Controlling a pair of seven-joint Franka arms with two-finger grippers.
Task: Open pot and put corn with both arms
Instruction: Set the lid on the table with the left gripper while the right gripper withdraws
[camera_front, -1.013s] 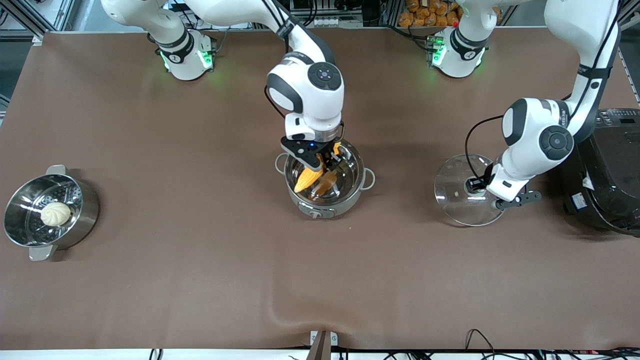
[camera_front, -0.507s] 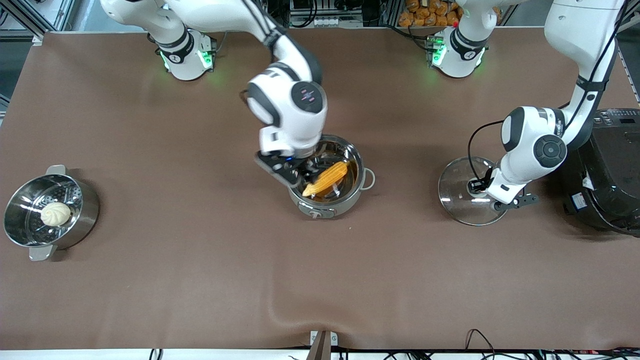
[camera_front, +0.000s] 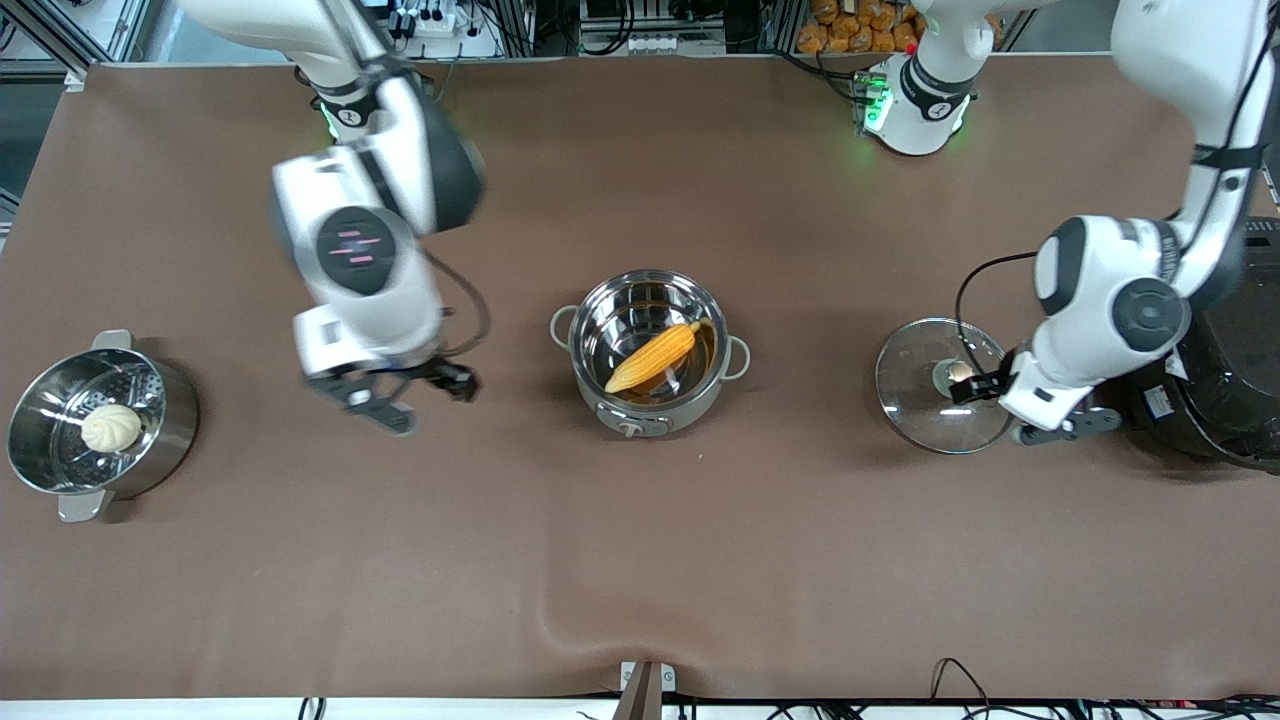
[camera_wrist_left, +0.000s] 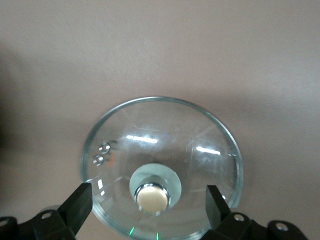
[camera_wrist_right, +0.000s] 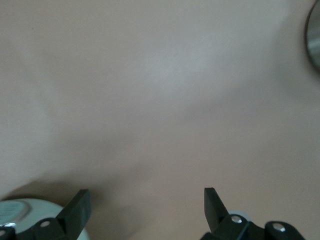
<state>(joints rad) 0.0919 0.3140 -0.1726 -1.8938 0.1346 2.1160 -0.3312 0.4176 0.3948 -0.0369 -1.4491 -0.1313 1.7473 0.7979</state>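
Corn (camera_front: 654, 357) lies slantwise in the pot (camera_front: 648, 352), which stands uncovered near the middle of the table (camera_front: 640, 560), its dial facing the edge nearest the front camera. The ear's pale tip points toward the left arm's end of the table, and its reflection shows in the shiny steel wall.

The right arm reaches out from its base at the table's edge along the robots' side, elbow bent, wrist turned downward. The right gripper (camera_front: 392, 395) hangs over bare tabletop between the pot and the steamer pot (camera_front: 95, 425); it is blurred in the front view, but the right wrist view shows its fingers (camera_wrist_right: 77, 207) spread wide with nothing between them.

The left arm drops down beside the rice cooker (camera_front: 1215, 340) at its own end of the table. The left gripper (camera_wrist_left: 150, 202) sits over the glass lid (camera_front: 940, 385), which lies flat on the table, knob (camera_wrist_left: 152, 197) up. Its fingers are apart on either side of the knob and not touching it.

Both wrist views cut the fingers off at the frame edge, so only their tips show. The left forearm covers part of the lid's rim in the front view, and the rice cooker runs out of frame. A white bun (camera_front: 111, 427) rests in the steamer pot.
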